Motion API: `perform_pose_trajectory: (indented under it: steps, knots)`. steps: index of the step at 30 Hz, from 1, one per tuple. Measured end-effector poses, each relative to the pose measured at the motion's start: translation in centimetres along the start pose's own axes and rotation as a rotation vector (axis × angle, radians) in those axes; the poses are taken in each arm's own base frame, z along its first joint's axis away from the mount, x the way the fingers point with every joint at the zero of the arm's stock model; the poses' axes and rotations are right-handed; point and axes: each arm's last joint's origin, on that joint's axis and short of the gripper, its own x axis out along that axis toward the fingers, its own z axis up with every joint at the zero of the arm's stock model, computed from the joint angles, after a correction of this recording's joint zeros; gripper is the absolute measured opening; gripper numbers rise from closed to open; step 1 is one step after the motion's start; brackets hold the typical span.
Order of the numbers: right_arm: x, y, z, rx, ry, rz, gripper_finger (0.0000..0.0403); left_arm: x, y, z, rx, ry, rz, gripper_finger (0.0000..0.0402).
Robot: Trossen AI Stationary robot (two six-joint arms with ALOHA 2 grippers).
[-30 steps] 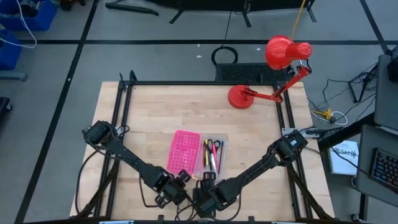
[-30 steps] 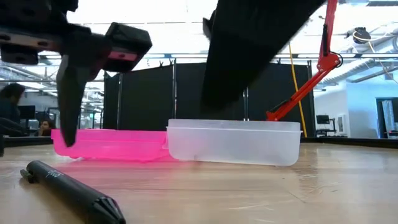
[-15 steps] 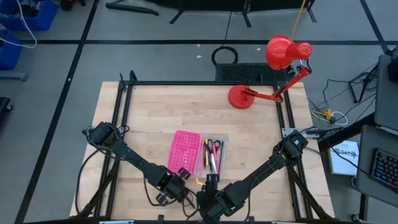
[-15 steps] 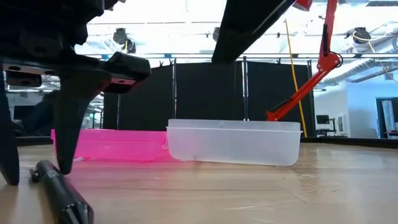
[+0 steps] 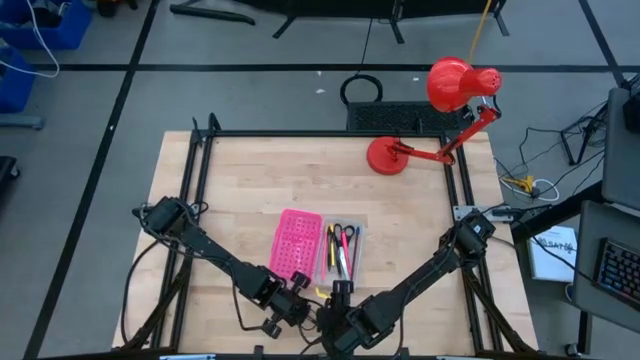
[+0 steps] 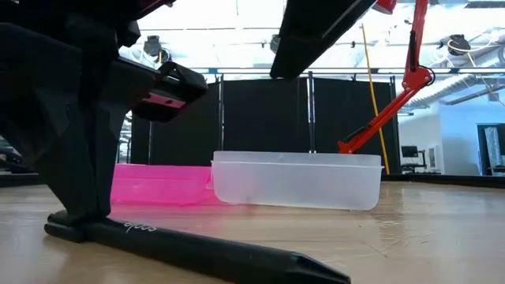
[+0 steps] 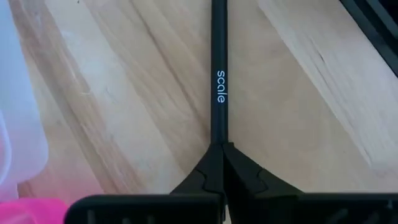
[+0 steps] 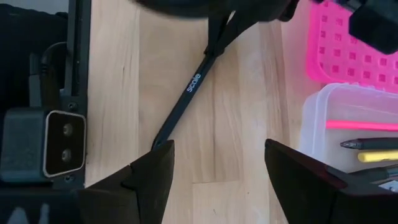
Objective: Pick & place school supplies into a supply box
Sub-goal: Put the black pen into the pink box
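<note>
We see the left tool [image 6: 75, 213] clamped on a slim matte black pen [image 7: 218, 74] lying flat on the pale wood-grain counter [image 5: 260, 190], near its front edge. The right tool [image 8: 214, 174] hovers beside it, fingers apart. Just behind sits the clear plastic box [image 6: 296, 180] with its perforated pink lid [image 5: 296, 243], holding pens and scissors [image 5: 346, 236].

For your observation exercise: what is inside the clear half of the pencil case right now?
The clear case holds scissors and several pens in yellow, black and pink-red. Whatever lies beneath them is hidden; the low view shows only the frosted wall.
</note>
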Motion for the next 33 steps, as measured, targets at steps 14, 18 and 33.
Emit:
perform_pose_trajectory:
  steps: [14,18,33]
  knots:
    - [-0.1,0.2,-0.1,0.023,0.000,0.003,0.0242,0.4,2.2,1.2,-0.150,-0.138,0.062,0.0004]
    - [-0.1,0.2,-0.2,0.026,0.006,0.001,0.0242,0.9,3.2,1.5,-0.206,-0.172,0.077,0.0003]
    - [4.5,-1.5,-5.2,0.001,0.266,-0.013,0.0242,1.0,3.3,1.7,-0.234,-0.202,0.053,0.0003]
